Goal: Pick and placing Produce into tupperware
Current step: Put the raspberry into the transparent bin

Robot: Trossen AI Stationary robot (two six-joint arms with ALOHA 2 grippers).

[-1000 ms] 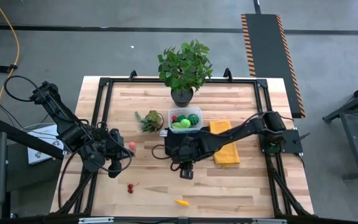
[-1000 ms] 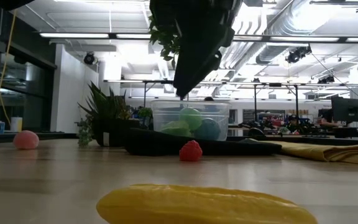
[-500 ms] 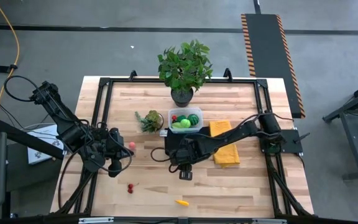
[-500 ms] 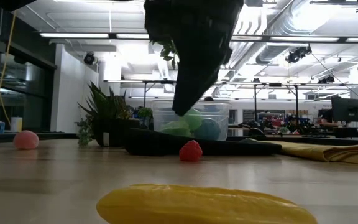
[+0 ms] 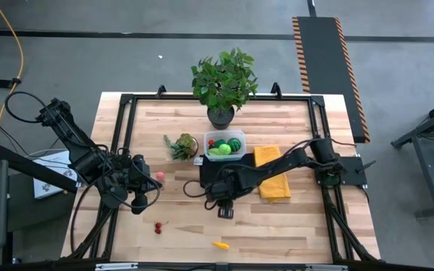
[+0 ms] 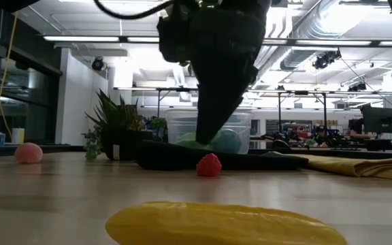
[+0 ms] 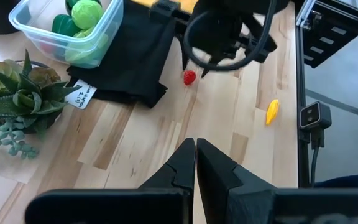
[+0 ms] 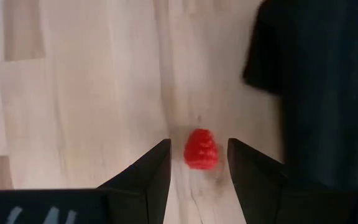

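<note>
The right hand (image 8: 197,163) is open, its fingers on both sides of a red berry (image 8: 201,149) on the bench (image 5: 277,226), beside the black cloth (image 7: 129,56). The box (image 5: 225,144) sits above it in the high view, holding green fruit. The left hand (image 7: 196,155), fingers together, waits at middle left. A yellow piece (image 5: 221,245) lies near the bottom edge.

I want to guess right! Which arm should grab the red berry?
The right one. The right gripper is open straight above the red berry, one finger on each side. The left gripper is shut and waits farther away.
</note>
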